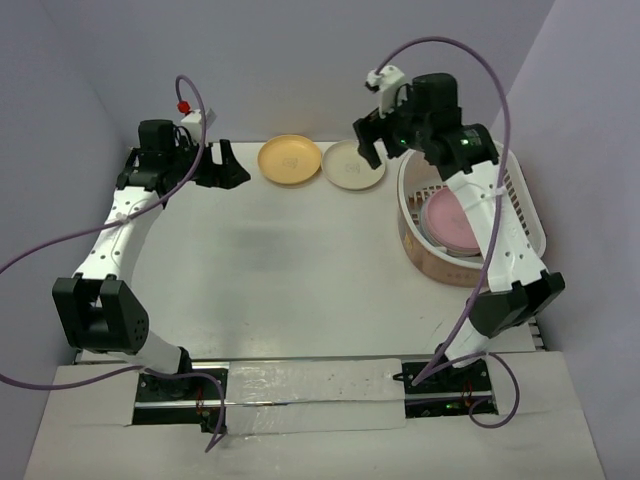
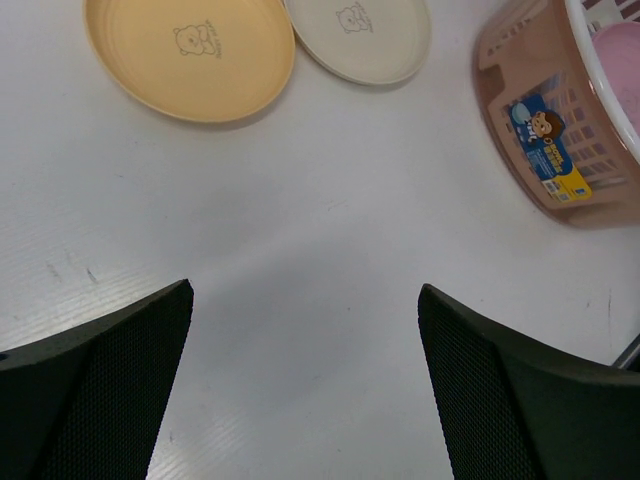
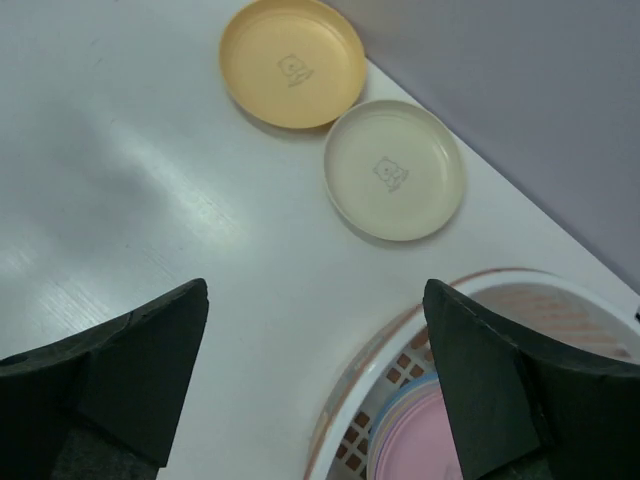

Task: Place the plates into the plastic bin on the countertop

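An orange-yellow plate and a cream plate lie side by side on the white countertop at the back. They also show in the left wrist view, orange-yellow plate and cream plate, and in the right wrist view, orange-yellow plate and cream plate. The plastic bin stands at the right and holds a stack of plates with a pink plate on top. My left gripper is open and empty, left of the orange-yellow plate. My right gripper is open and empty, above the cream plate and the bin's left rim.
Lavender walls close the back and both sides. The bin's tan side carries a blue sticker. The right arm's links reach over the bin.
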Robot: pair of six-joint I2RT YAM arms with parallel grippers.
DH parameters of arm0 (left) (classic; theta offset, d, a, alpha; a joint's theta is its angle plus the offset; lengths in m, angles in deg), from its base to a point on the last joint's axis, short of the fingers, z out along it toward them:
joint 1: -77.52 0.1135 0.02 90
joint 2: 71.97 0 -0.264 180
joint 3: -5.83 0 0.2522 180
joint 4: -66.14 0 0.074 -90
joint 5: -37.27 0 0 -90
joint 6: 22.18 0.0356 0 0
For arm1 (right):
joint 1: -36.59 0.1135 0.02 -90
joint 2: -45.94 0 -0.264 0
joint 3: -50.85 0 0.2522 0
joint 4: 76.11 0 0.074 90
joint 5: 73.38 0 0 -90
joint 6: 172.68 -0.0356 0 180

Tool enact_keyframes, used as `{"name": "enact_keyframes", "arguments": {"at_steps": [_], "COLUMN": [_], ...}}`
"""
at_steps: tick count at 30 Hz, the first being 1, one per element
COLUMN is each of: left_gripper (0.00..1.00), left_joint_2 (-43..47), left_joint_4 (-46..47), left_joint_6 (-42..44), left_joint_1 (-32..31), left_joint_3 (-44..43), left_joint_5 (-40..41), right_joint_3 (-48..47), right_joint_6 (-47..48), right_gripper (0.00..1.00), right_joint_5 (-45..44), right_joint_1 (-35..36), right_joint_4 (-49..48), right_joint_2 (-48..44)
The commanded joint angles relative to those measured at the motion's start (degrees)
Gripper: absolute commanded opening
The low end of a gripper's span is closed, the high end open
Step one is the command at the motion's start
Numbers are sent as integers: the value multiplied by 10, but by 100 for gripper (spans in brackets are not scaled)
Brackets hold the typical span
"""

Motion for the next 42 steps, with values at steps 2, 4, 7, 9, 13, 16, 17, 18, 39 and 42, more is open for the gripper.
{"name": "enact_keyframes", "arguments": {"at_steps": [2, 4, 7, 9, 13, 16, 17, 18, 39, 42], "left_gripper": [99, 99, 99, 99, 99, 99, 99, 99, 99, 99], "left_joint_2": [16, 23, 32, 30, 16, 11, 9, 7, -47, -52], "left_joint_4": [2, 9, 15, 15, 8, 9, 12, 14, 1, -4], "left_joint_6": [13, 13, 15, 16, 17, 16, 16, 16, 20, 23], "left_joint_1": [12, 13, 16, 17, 23, 26, 27, 27, 31, 31], "left_joint_3": [14, 25, 36, 37, 31, 32, 35, 36, 0, -7], "left_joint_5": [-95, -92, -87, -83, -89, -86, -86, -86, -73, -69], "right_joint_3": [-44, -69, -106, -143, -184, -174, -171, -167, -247, -259], "right_joint_6": [22, 27, 36, 36, 36, 36, 37, 38, 102, 114], "right_gripper": [85, 77, 69, 64, 61, 61, 62, 62, 48, 43], "right_joint_5": [-15, -2, 11, 17, 27, 20, 15, 10, -48, -60], "right_joint_1": [22, 21, 22, 22, 22, 24, 24, 24, 23, 22], "right_joint_4": [-25, -27, -28, -22, -28, -52, -59, -64, -29, -8], "right_joint_2": [141, 210, 275, 327, 391, 414, 421, 427, 544, 557]}}
